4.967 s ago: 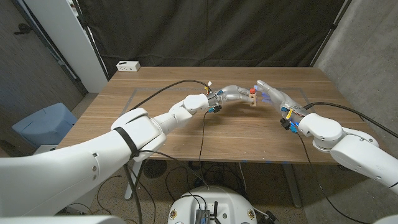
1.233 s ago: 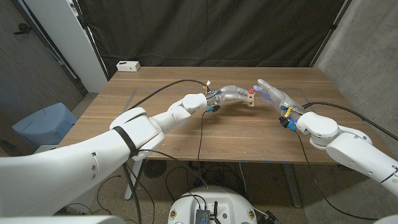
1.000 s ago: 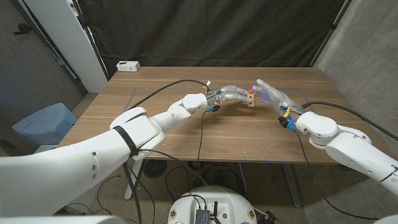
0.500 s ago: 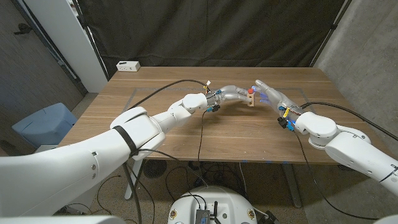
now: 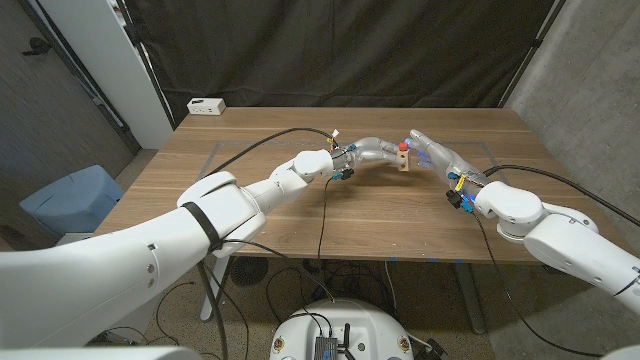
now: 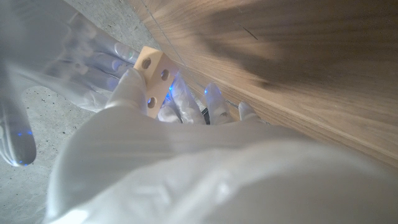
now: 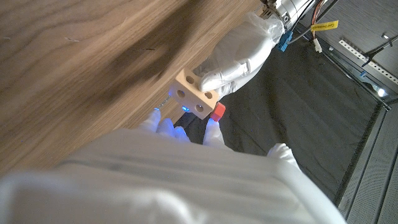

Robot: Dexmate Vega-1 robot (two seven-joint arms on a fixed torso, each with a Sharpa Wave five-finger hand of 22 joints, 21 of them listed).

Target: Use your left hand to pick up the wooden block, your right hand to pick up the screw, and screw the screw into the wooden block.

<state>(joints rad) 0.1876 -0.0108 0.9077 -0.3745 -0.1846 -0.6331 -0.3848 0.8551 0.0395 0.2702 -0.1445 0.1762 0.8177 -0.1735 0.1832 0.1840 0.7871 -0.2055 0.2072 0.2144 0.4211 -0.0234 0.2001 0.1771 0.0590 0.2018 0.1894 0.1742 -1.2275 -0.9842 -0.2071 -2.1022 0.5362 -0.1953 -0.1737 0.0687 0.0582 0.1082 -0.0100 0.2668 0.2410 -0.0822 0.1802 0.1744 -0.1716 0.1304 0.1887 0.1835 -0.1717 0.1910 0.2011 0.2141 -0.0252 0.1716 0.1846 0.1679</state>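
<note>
Black curtain hangs behind the wooden desk (image 5: 300,215), with a grey concrete wall to one side and a small white box (image 5: 206,105) sitting at the desk's far left corner. Both arms reach in over the far middle of the desk, where the two hands meet above the surface.

The left hand (image 5: 375,152) holds the wooden block (image 5: 404,159) off the desk, its fingers (image 6: 134,84) wrapped around the block's near end; the left wrist view shows a pale block face with three round holes, gripped from behind. In the right wrist view the same block (image 7: 194,94) shows four holes, with the left hand's (image 7: 239,50) white fingers closed on its far side.

The right hand (image 5: 437,157) comes in from the desk's right side and its fingers (image 7: 211,127) reach up to the block. The screw (image 7: 217,112), with a red head, sits at the block's edge just above those fingertips, and in the head view the red head (image 5: 403,146) shows on top of the block. The fingers are open beside the screw, though the exact contact is hard to make out. Blue light glows at the fingertips of both hands.

A black cable (image 5: 270,140) trails across the desk along the left arm
</note>
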